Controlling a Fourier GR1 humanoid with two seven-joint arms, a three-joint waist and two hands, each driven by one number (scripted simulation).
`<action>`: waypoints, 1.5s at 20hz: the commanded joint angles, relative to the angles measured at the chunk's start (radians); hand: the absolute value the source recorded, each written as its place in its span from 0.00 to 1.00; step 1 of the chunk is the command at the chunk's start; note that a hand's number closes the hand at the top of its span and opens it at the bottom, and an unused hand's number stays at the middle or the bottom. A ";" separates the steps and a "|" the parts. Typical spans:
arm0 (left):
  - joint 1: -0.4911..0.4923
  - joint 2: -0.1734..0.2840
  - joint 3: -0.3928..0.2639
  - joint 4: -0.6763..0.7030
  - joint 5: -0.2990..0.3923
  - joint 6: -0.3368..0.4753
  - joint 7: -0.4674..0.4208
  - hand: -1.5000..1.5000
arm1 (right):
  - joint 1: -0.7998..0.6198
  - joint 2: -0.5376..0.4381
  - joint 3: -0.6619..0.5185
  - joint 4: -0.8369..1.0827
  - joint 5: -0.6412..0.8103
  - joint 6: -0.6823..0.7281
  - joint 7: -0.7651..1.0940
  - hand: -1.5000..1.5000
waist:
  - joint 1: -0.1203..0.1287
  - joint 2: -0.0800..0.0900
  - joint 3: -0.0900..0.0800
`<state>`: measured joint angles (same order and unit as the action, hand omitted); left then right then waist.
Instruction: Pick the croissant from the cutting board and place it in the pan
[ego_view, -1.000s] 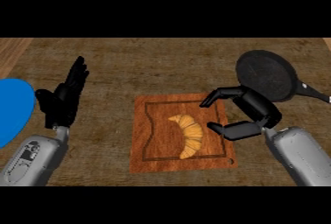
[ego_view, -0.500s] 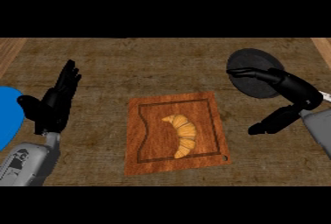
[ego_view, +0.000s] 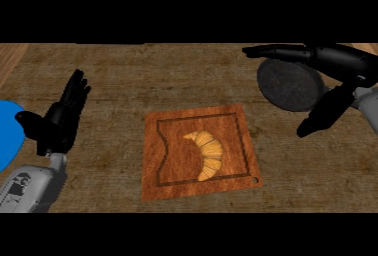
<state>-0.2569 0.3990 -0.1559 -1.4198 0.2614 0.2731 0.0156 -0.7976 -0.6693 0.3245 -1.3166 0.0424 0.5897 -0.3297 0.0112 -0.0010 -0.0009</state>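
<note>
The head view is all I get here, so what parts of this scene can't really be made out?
- Pan: its right side and handle are hidden behind the right hand.
- Blue thing at the left: cut off by the picture's edge, so what it is cannot be told.
- Left hand, resting open at the left: seen edge-on, its palm does not show.
- Croissant on the cutting board: its underside is out of sight.

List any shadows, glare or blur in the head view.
Head view: light is flat and even, with no glare on the pan or cutting board; the croissant casts no clear shadow; the counter darkens towards the top; nothing looks motion-blurred, including the right hand.
</note>
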 joint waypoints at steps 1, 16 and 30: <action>0.053 -0.014 0.015 -0.002 -0.018 -0.002 -0.038 0.50 | -0.091 0.055 -0.014 -0.065 0.014 0.027 0.133 0.00 | -0.004 -0.001 0.000; 0.073 -0.030 0.071 -0.096 -0.048 -0.049 0.048 0.50 | 0.003 0.295 0.018 -0.267 0.042 0.140 0.394 0.00 | -0.012 -0.003 0.001; -0.030 -0.084 0.139 0.067 -0.096 -0.105 0.003 0.50 | 0.116 0.344 0.044 -0.201 0.336 0.130 0.356 0.00 | -0.011 0.003 0.001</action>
<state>-0.2463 0.3291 -0.0395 -1.4139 0.1738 0.1791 0.0301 -0.7389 -0.3058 0.3539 -1.5355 0.2908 0.7300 0.1020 0.0023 0.0004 -0.0003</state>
